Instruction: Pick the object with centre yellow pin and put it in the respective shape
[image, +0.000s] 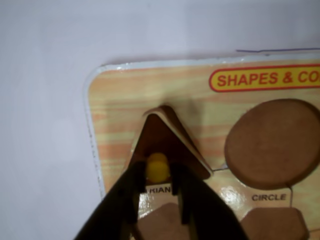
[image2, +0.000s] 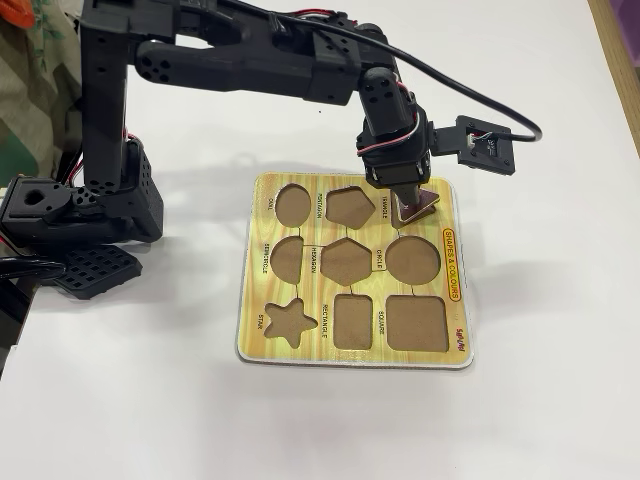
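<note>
Triangle piece (image: 165, 137), held by its yellow knob (image: 157, 166) in the clamped claw (image: 159, 192), sits tilted over the triangle recess (image2: 402, 203) of the puzzle board (image2: 330, 355), so it likely needs squaring before release.

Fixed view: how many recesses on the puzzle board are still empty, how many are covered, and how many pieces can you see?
Empty brown recesses in the yellow wood-grain puzzle board: 8
Recesses covered by a piece: 1
Pieces: 1, the dark maroon wooden triangle with a yellow knob, held by the gripper
Total: 9 recesses, 1 piece
</note>
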